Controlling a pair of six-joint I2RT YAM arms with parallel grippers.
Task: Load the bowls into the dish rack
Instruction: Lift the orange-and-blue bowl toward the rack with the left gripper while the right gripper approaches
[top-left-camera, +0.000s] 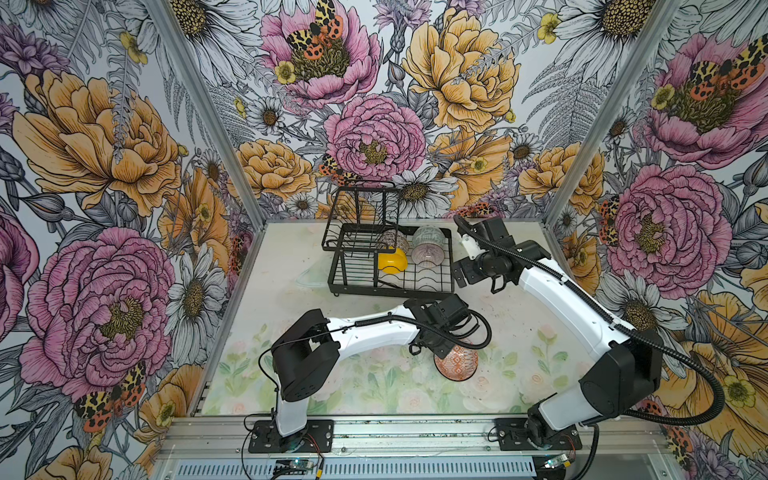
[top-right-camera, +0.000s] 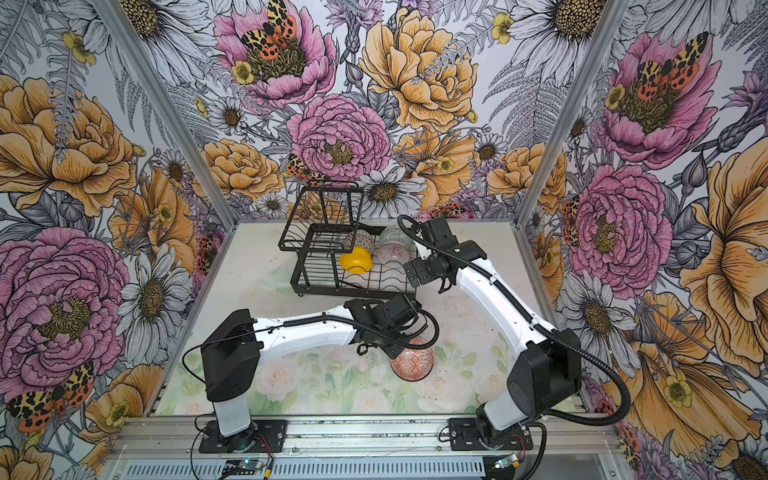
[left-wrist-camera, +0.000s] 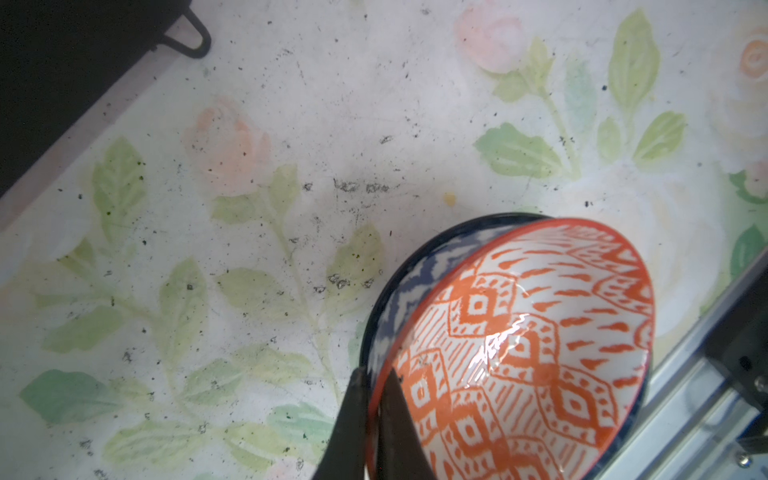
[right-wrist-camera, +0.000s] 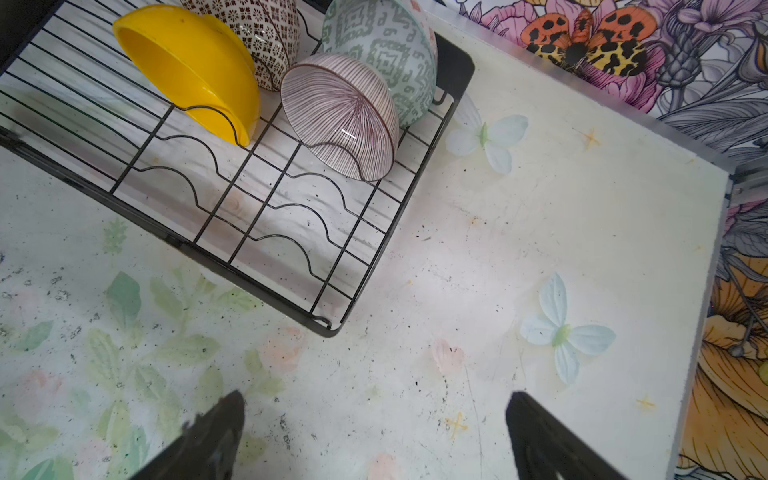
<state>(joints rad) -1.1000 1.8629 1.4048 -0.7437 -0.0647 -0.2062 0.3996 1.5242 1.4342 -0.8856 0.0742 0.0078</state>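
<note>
Left arm bent sharply at the elbow, forearm laid low across the table (top-left-camera: 274, 282) toward the middle, wrist pitched down. Below it, the left end effector (left-wrist-camera: 376, 374) closed tight on the rim of the orange-white bowl (left-wrist-camera: 519, 353), one finger inside, the other outside. That bowl tipped up inside the blue-white bowl (left-wrist-camera: 399, 282), both on the near part of the table, apart from the dish rack (top-left-camera: 390, 289). No telling from the wrist view whether the blue wall is pinched too.

Right arm stretched far forward, wrist turned inward just beside the rack's right side. The right end effector (right-wrist-camera: 374, 436) spread wide over bare table, holding nothing.

In the rack's base tray, standing on edge: yellow bowl (right-wrist-camera: 195, 62), pink lined bowl (right-wrist-camera: 340, 116), pale green bowl (right-wrist-camera: 382, 50), dark patterned bowl (right-wrist-camera: 257, 29).
</note>
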